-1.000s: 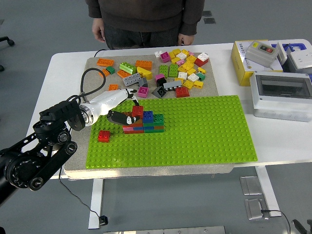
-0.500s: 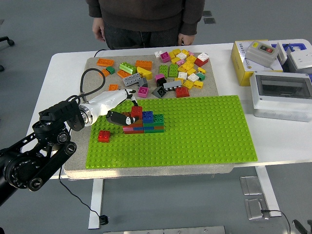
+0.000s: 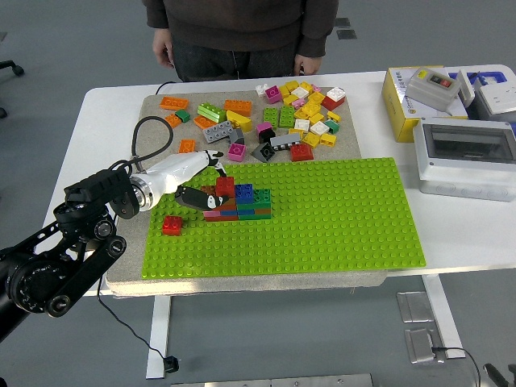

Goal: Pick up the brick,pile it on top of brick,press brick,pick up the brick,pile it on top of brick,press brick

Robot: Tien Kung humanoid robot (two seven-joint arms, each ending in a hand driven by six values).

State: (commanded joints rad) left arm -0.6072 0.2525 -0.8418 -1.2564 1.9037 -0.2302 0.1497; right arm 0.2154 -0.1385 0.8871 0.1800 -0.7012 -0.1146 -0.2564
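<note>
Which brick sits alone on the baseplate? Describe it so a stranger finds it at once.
Start at the green baseplate and go to its left edge. A single red brick sits there, apart from the stacked bricks at the left robot hand; nothing touches it.

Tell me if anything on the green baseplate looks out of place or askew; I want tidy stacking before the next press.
One thing: a lone red brick sits near the green baseplate's left edge, apart from the brick stack. The red brick in the left hand, at the stack's left end, looks slightly tilted. Nothing spilled or damaged.
</note>
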